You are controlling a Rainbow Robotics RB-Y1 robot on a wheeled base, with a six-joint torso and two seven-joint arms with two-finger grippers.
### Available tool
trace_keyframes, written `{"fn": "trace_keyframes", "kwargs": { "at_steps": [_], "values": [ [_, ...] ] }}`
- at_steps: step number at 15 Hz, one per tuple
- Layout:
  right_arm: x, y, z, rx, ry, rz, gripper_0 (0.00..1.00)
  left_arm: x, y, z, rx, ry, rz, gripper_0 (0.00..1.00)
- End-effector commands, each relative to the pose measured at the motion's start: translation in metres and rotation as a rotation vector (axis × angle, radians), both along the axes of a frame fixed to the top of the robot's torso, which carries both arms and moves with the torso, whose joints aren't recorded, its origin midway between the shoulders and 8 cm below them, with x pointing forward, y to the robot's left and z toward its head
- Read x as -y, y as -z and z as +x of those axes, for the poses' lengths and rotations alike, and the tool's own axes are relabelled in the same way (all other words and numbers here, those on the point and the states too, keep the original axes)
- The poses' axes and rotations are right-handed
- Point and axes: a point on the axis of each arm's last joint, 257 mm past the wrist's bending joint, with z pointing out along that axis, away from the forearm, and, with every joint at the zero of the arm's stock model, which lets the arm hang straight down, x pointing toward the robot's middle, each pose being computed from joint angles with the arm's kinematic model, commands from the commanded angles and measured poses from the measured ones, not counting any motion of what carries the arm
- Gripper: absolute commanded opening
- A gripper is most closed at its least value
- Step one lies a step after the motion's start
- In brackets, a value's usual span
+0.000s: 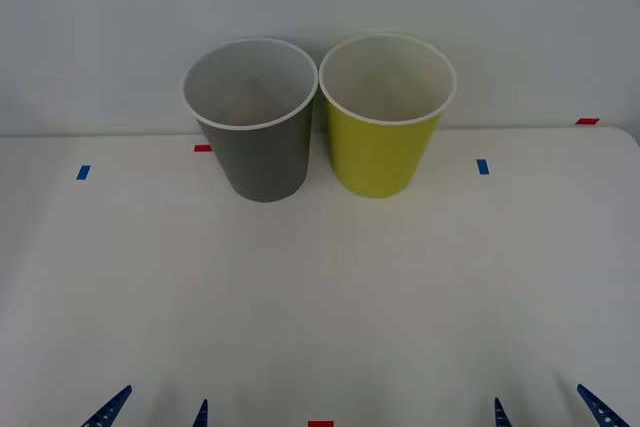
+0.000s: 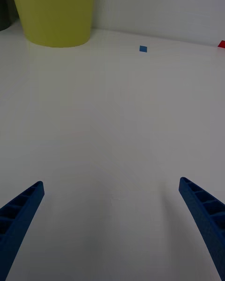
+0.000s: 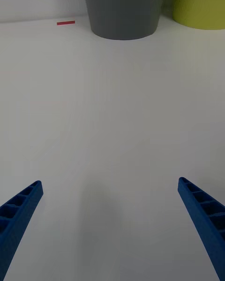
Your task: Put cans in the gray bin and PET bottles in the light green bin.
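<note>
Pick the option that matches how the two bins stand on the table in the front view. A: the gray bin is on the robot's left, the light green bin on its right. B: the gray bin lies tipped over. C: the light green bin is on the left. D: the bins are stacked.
A: the gray bin stands upright on the robot's left, right beside the light green bin.

Two bins stand upright side by side at the far middle of the table (image 1: 320, 297): the gray bin (image 1: 255, 152) on the left, the light green bin (image 1: 382, 147) just beside it on the right, rims nearly touching.
</note>
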Motion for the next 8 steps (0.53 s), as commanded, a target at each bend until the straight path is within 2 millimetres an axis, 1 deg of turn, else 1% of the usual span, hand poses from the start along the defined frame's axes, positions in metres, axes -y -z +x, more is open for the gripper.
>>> {"fn": "trace_keyframes", "kwargs": {
  "at_steps": [1,8],
  "values": [
    [0.0,0.0,0.0,0.0,0.0,0.0,1.0,0.0,0.0,0.0,0.0,0.0,0.0,1.0],
    [0.0,0.0,0.0,0.0,0.0,0.0,1.0,0.0,0.0,0.0,0.0,0.0,0.0,1.0]
  ]
}}
